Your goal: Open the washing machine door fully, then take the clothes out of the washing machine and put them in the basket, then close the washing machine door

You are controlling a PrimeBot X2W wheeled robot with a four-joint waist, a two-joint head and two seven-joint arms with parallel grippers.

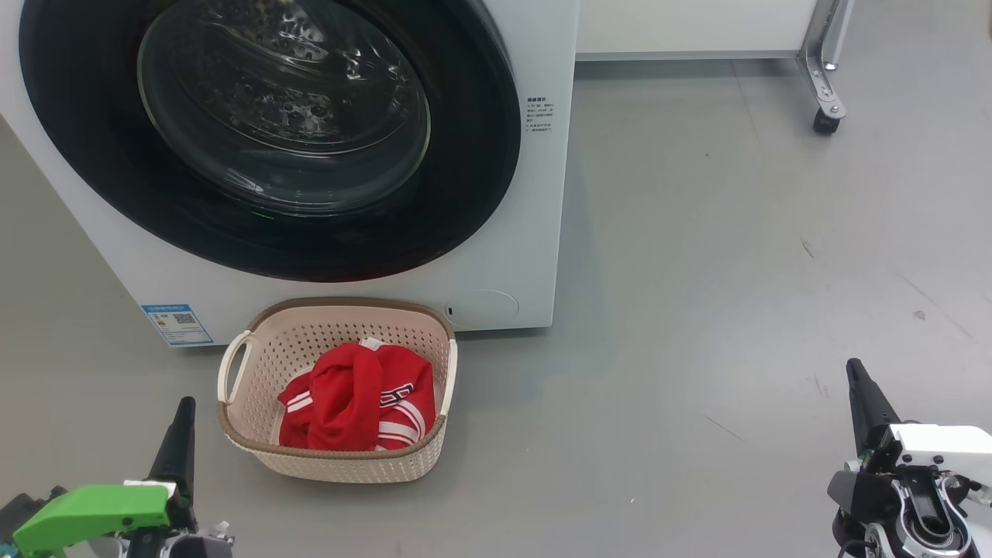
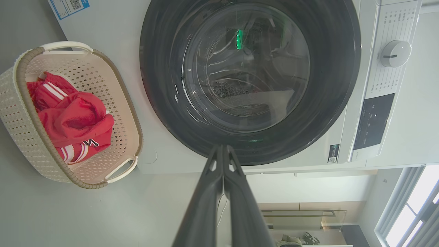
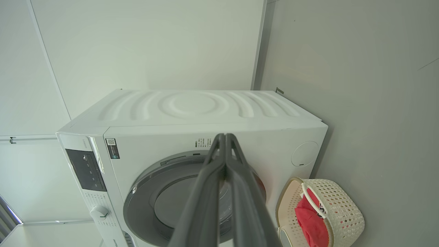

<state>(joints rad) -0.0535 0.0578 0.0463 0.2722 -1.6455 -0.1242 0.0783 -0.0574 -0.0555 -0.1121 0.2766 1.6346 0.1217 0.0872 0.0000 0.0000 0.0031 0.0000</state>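
Big white front-loading washing machine (image 1: 527, 256) has its round door (image 1: 465, 178), glossy black rim around a bulging clear glass bowl, sitting slightly ajar. At the door's 6 o'clock, on the smooth grey floor (image 1: 697, 310), a small cream perforated plastic basket (image 1: 256, 442) with a brown rim holds the crumpled red jersey (image 1: 349, 395) with white stripes. The left gripper (image 1: 184, 407) sits at the basket's 8 o'clock and the right gripper (image 1: 852, 366) way off at 3 o'clock. Both have their dark fingers pinched together, gripping nothing.
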